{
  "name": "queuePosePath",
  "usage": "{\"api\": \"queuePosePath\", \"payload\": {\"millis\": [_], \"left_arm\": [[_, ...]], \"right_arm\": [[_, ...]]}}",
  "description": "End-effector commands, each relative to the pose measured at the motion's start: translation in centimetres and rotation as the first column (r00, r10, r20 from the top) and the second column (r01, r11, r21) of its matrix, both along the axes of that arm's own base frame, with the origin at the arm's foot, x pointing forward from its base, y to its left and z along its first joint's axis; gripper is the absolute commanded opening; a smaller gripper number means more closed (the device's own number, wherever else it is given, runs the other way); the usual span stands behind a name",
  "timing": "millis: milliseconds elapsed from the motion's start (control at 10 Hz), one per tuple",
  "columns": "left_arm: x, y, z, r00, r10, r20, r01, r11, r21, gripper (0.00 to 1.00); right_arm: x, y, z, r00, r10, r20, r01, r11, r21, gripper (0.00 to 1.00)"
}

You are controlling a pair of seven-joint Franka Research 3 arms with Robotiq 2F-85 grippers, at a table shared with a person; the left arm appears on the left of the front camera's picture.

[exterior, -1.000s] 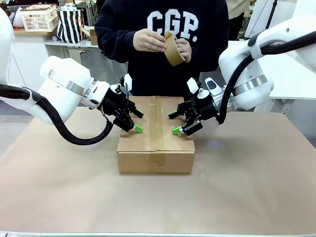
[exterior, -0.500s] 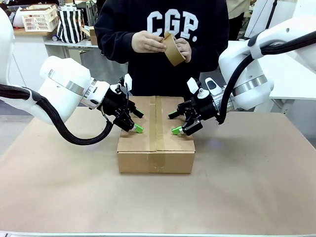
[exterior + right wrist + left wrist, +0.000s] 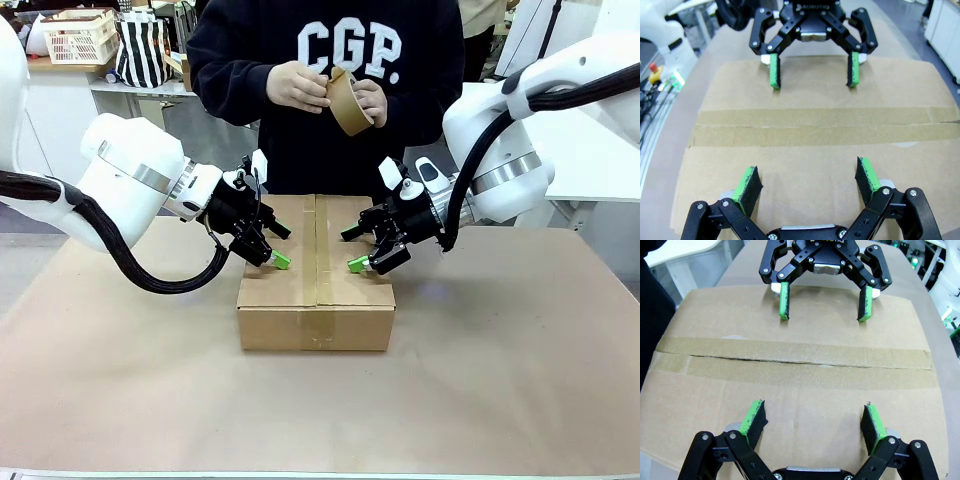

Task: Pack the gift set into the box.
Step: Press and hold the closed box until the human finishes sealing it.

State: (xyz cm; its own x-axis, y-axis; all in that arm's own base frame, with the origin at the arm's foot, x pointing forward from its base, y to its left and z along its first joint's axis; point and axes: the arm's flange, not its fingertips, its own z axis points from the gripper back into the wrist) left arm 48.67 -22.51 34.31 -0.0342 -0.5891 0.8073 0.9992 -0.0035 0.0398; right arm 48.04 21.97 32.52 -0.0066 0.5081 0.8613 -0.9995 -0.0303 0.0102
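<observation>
Item: large plain brown corrugated cardboard box (image 3: pixel 316 290), rectangular, at the middle of the paper-covered table (image 3: pixel 500 380). Top flaps lie folded flat; brown tape runs along the centre seam, with a thin dark gap visible along that seam in the left wrist view.

Left gripper (image 3: pixel 272 245): jaws spread wide, empty, green pads (image 3: pixel 754 418) angled down at the left top flap, apparently pinning it flat.

Right gripper (image 3: pixel 352 250): likewise spread and empty, bearing on the right flap, opposite its partner across the seam.

Person's hands (image 3: pixel 300 84): at the far side, working a brown tape roll (image 3: pixel 348 100), likely freeing a strip for more sealing.
</observation>
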Motion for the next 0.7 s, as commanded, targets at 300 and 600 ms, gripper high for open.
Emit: {"api": "queuePosePath", "payload": {"millis": [300, 600], "left_arm": [[-0.10, 0.10, -0.31, 1.000, -0.001, -0.004, 0.001, 1.000, -0.001, 1.00], [-0.10, 0.10, -0.31, 1.000, -0.001, -0.004, 0.001, 1.000, -0.001, 1.00]], "right_arm": [[-0.04, -0.01, -0.19, 1.000, 0.008, 0.011, -0.008, 1.000, 0.000, 1.00], [-0.04, -0.01, -0.19, 1.000, 0.008, 0.011, -0.008, 1.000, 0.000, 1.00]]}}
